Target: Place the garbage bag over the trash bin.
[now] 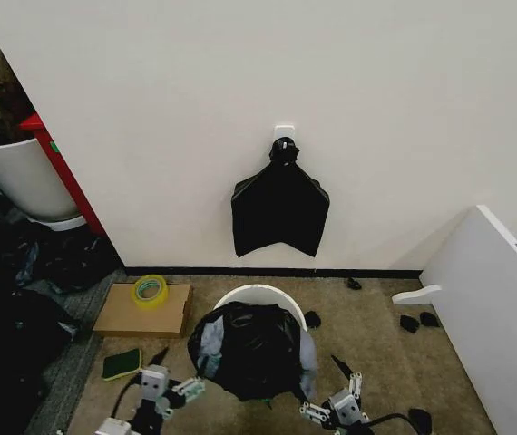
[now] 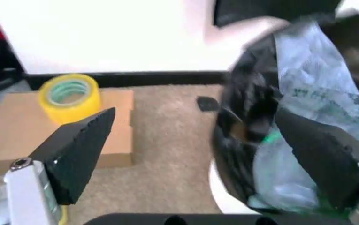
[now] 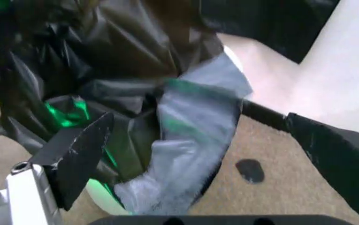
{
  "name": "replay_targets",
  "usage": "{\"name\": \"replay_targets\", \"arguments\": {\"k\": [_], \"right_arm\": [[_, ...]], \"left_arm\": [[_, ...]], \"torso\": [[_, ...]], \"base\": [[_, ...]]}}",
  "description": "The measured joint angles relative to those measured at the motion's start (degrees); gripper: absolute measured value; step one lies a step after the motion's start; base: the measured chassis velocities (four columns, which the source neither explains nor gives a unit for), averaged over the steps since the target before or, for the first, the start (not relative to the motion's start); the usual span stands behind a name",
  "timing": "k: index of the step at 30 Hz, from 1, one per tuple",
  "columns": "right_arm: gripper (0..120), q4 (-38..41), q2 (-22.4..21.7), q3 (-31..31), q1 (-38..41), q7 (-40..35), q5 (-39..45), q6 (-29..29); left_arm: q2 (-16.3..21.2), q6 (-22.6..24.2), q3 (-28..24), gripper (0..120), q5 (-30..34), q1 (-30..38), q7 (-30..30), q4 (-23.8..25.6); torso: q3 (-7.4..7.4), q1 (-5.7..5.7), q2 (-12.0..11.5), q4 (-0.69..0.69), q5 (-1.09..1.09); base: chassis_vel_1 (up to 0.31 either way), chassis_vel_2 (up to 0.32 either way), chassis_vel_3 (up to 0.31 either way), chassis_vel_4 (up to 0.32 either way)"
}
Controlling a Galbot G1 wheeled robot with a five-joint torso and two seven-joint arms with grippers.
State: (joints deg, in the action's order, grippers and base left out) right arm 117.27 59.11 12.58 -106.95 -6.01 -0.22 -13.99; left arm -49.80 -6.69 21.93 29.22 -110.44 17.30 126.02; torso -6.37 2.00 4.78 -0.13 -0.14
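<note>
Garbage bag of thin, crinkled, glossy black plastic (image 1: 251, 349) lies heaped over the near side of the round white plastic trash bin (image 1: 260, 295), whose far rim is bare, with the left gripper (image 1: 170, 388) and right gripper (image 1: 333, 399) on either side, both spread wide and holding nothing. Unheld, the slack film could sag into the bin or slide off the rim. Bin stands on tan carpet by a white wall, near a yellow tape roll (image 1: 149, 290) on a flat cardboard box (image 1: 144, 311).

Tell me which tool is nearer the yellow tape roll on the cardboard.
Left. The left tool sits open on the same side as the tape roll, just short of the cardboard; the right tool is open beyond the garbage bag.
</note>
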Motion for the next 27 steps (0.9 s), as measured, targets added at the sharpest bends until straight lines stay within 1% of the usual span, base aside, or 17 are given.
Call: {"name": "replay_targets", "arguments": {"k": [3, 6, 11, 12, 14, 16, 17, 18, 19, 20, 21, 22, 23, 24, 25, 26, 27], "right_arm": [[100, 0.0, 0.0, 0.6, 0.0, 0.4, 1.4, -1.5], [100, 1.4, 0.3, 1.7, 0.4, 1.1, 5.8, -2.9], [100, 4.7, 0.0, 2.9, 1.0, 3.2, 11.3, -2.5], [100, 5.9, -0.3, 3.3, 1.3, 4.0, 13.1, -1.7], [100, 8.7, -1.3, 4.5, 3.1, 5.2, 18.4, 2.6], [100, 8.7, -1.3, 4.5, 3.1, 5.2, 18.4, 2.6], [100, 10.1, -2.2, 5.7, 4.9, 5.9, 22.5, 6.3], [100, 10.7, -2.6, 6.4, 5.6, 6.2, 24.2, 8.0], [100, 11.0, -3.5, 7.9, 6.9, 7.3, 28.3, 12.6], [100, 10.5, -5.8, 9.9, 10.6, 9.3, 33.8, 19.0], [100, 10.5, -5.8, 9.9, 10.6, 9.3, 33.8, 19.0], [100, 9.1, -7.8, 10.4, 14.6, 10.9, 37.3, 22.8], [100, 6.7, -10.9, 9.4, 20.6, 13.9, 41.8, 27.5], [100, 4.7, -12.8, 7.8, 24.7, 16.2, 43.9, 29.9], [100, 3.2, -13.8, 6.5, 27.6, 17.6, 45.1, 31.2], [100, 3.2, -13.8, 6.5, 27.6, 17.6, 45.1, 31.2], [100, 0.7, -15.2, 4.1, 32.8, 19.4, 47.0, 33.0]], "left_arm": [[-0.2, -1.0, 1.8, 100, 1.3, -0.8, -0.6, 0.3], [-0.8, -3.3, 4.4, 100, 4.2, -2.4, -2.6, 2.1], [-1.6, -6.3, 6.0, 100, 5.8, -3.4, -4.2, 3.6], [-1.8, -6.9, 6.2, 100, 6.0, -3.2, -4.4, 3.8], [-2.5, -7.6, 5.9, 100, 6.3, -1.9, -4.5, 3.9], [-2.5, -7.6, 5.9, 100, 6.3, -1.9, -4.5, 3.9], [-2.7, -7.8, 5.2, 100, 6.3, -0.9, -4.6, 3.9], [-2.7, -7.9, 4.9, 100, 6.3, -0.5, -4.6, 3.9], [-2.8, -8.0, 4.1, 100, 6.1, 0.2, -4.9, 3.7], [-3.0, -8.5, 2.8, 100, 5.2, 0.8, -5.8, 3.4], [-3.0, -8.5, 2.8, 100, 5.2, 0.8, -5.8, 3.4], [-3.5, -9.1, 2.4, 100, 4.1, 0.7, -6.4, 3.3], [-4.4, -10.4, 2.1, 100, 1.8, -0.2, -7.4, 3.1], [-4.8, -11.1, 2.0, 100, 0.7, -0.7, -7.9, 3.1], [-5.2, -11.6, 2.0, 100, 0.0, -1.1, -8.2, 3.0], [-5.2, -11.6, 2.0, 100, 0.0, -1.1, -8.2, 3.0], [-5.6, -11.9, 1.9, 100, -0.7, -1.7, -8.5, 3.0]], "torso": [[0.0, 0.0, 0.0, 0.0, 0.0], [0.0, 0.0, 0.0, 0.0, 0.0], [0.0, 0.0, 0.0, 0.0, 0.0], [0.0, 0.0, 0.0, 0.0, 0.01], [0.0, 0.0, 0.0, -0.01, 0.01], [0.0, 0.0, 0.0, -0.01, 0.01], [0.0, 0.0, 0.0, 0.0, 0.0], [0.0, 0.01, 0.0, 0.03, -0.02], [-0.01, 0.01, 0.0, -0.03, 0.01], [-0.01, 0.01, 0.0, -0.05, 0.01], [-0.01, 0.01, 0.0, -0.05, 0.01], [0.0, 0.01, 0.0, -0.03, -0.03], [-0.01, 0.01, 0.0, 0.01, 0.02], [-0.01, 0.01, 0.0, 0.03, 0.04], [-0.02, 0.01, 0.0, 0.03, 0.04], [-0.02, 0.01, 0.0, 0.03, 0.04], [-0.01, 0.01, 0.0, 0.02, 0.01]], "base": [[0.0, 0.0, 0.0, 0.0], [0.0, 0.0, 0.0, 0.0], [0.0, 0.0, 0.0, 0.0], [0.0, 0.0, 0.0, 0.0], [0.0, 0.0, 0.0, 0.0], [0.0, 0.0, 0.0, 0.0], [0.0, 0.0, 0.0, 0.0], [0.0, 0.0, 0.0, 0.0], [0.0, 0.0, 0.0, 0.0], [0.0, 0.0, 0.0, 0.0], [0.0, 0.0, 0.0, 0.0], [0.0, 0.0, 0.0, 0.0], [0.0, 0.0, 0.0, 0.0], [0.0, 0.0, 0.0, 0.0], [0.0, 0.0, 0.0, 0.0], [0.0, 0.0, 0.0, 0.0], [0.0, 0.0, 0.0, 0.0]]}}
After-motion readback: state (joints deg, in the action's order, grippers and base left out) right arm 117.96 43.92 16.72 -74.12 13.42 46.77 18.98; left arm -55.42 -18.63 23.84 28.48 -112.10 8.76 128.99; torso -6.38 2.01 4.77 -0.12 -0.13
